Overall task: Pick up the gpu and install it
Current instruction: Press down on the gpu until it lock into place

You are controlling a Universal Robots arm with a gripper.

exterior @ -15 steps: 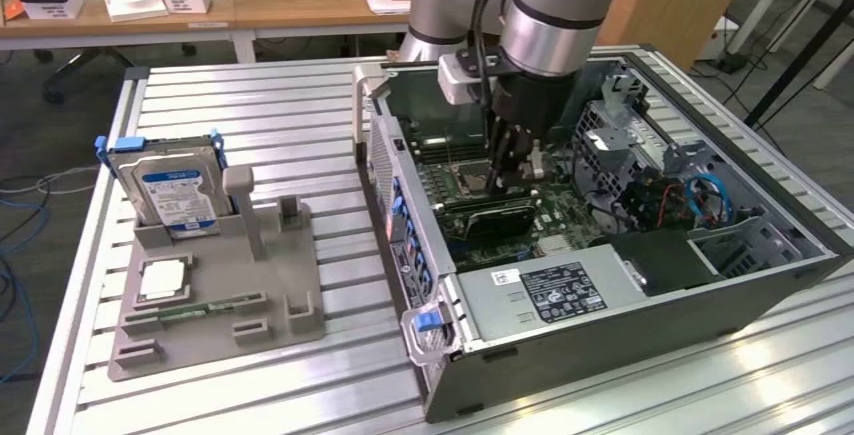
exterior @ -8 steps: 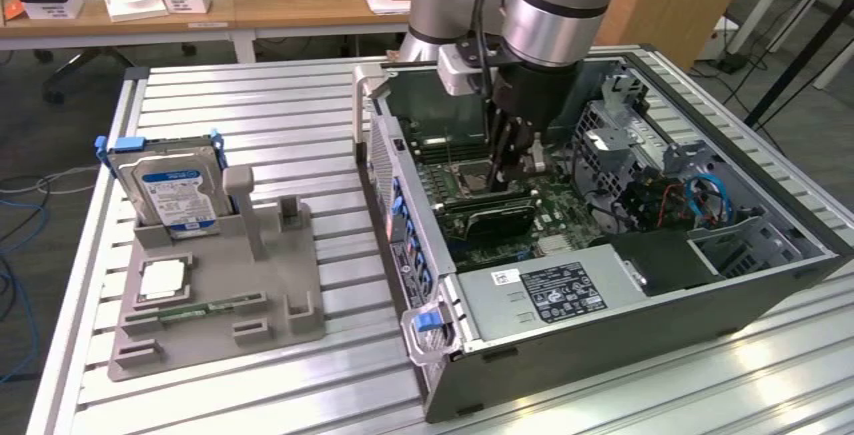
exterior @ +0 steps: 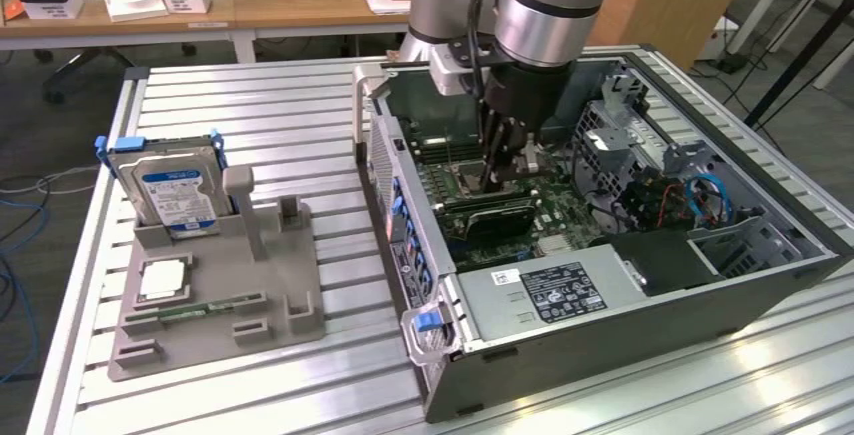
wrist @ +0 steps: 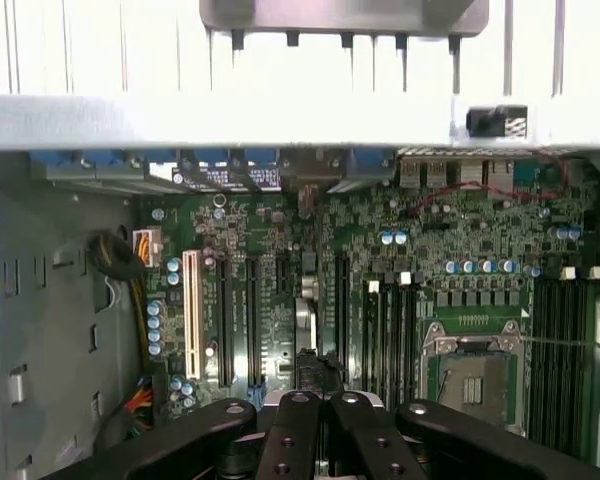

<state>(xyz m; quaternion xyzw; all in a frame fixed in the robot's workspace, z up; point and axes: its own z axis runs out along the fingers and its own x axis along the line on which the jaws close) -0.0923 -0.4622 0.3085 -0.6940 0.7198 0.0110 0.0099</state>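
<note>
Reaching into the open case (exterior: 747,285), the gripper (exterior: 505,177) keeps narrow jaws over the motherboard (wrist: 280,270).

Exterior view looks down from high and off to one side at my arm over the open computer case (exterior: 641,285); my wrist view sits close above its motherboard (wrist: 310,290), shared by both.

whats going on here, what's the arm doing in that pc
The robot arm has its gripper lowered inside the open computer case, fingers shut, right over the motherboard and its expansion slots. A dark card sits on the board just below it. A hard drive stands in the grey holder beside the case.
</note>
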